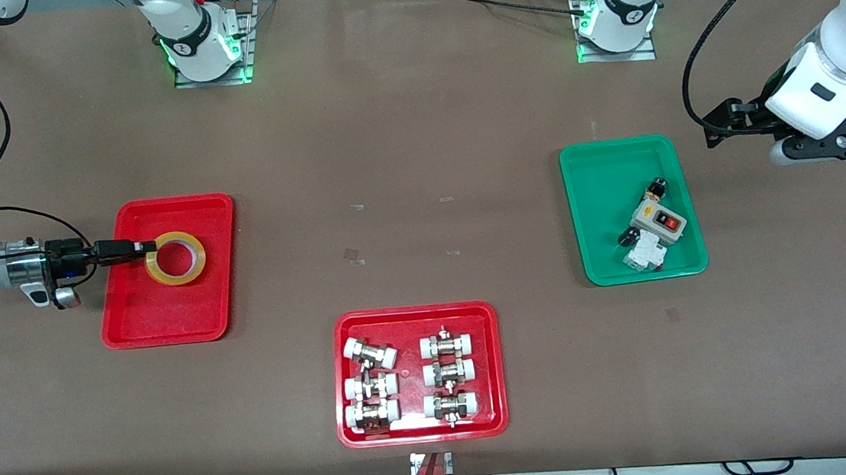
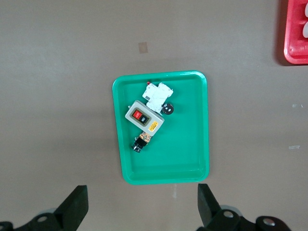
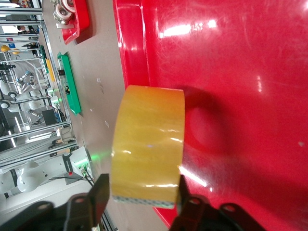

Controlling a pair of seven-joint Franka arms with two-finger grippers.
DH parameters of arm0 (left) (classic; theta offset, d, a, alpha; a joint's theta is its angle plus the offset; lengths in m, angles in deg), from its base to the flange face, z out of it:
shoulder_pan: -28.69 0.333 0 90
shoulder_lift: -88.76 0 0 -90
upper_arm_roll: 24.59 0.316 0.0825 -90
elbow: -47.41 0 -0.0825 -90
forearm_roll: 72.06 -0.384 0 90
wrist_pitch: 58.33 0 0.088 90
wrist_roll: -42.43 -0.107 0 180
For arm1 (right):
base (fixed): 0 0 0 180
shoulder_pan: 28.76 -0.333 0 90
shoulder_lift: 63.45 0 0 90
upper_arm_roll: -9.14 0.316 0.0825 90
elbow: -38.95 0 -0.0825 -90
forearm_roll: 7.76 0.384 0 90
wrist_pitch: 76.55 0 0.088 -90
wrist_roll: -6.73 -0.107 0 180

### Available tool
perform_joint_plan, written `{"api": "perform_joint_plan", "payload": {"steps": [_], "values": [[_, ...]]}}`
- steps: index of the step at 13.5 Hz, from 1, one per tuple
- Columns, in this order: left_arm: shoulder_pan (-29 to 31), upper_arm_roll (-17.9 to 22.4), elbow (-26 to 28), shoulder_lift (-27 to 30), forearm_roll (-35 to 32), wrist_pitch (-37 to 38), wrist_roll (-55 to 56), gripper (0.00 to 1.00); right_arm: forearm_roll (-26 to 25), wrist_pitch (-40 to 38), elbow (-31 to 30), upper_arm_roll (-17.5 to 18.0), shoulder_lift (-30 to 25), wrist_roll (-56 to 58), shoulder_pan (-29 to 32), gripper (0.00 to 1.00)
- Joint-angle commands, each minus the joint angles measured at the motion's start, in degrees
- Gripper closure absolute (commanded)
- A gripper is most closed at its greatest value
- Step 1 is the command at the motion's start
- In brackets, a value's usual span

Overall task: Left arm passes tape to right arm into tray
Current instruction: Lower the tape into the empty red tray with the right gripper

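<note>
The yellow tape (image 1: pixel 174 258) is held just over the plain red tray (image 1: pixel 170 321) toward the right arm's end of the table. My right gripper (image 1: pixel 147 247) is letting go of the tape's rim, one finger on each flat face. In the right wrist view the tape (image 3: pixel 148 144) sits between the fingers of the right gripper (image 3: pixel 143 185), and its shadow falls on the tray floor (image 3: pixel 250 120). My left gripper (image 1: pixel 840 146) waits up in the air by the green tray (image 1: pixel 594 176). It is open and empty in the left wrist view (image 2: pixel 142 192).
The green tray (image 2: pixel 192 159) holds a grey switch box with a red button (image 1: pixel 659 221) and small parts. A second red tray (image 1: pixel 415 318) with several white-capped metal fittings lies nearest the front camera. Brown table lies between the trays.
</note>
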Motion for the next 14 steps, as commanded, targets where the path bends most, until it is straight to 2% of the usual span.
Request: {"api": "perform_joint_plan", "payload": {"steps": [1, 8, 12, 14], "values": [[0.5, 0.0, -0.4, 0.3, 0.6, 0.6, -1.3, 0.00, -0.9, 0.8, 0.7, 1.0, -0.4, 0.8, 0.0, 0.00], [0.5, 0.0, -0.6, -0.4, 1.0, 0.2, -1.2, 0.00, -10.4, 4.9, 0.8, 0.9, -1.9, 0.3, -4.6, 0.00], [0.5, 0.0, -0.5, -0.4, 1.2, 0.2, -1.3, 0.00, -18.2, 9.9, 0.6, 1.0, -5.4, 0.1, -7.4, 0.00], [0.5, 0.0, -0.4, -0.4, 1.0, 0.3, -1.2, 0.00, -20.4, 11.1, 0.6, 0.9, -6.5, 0.0, -8.0, 0.00]]}}
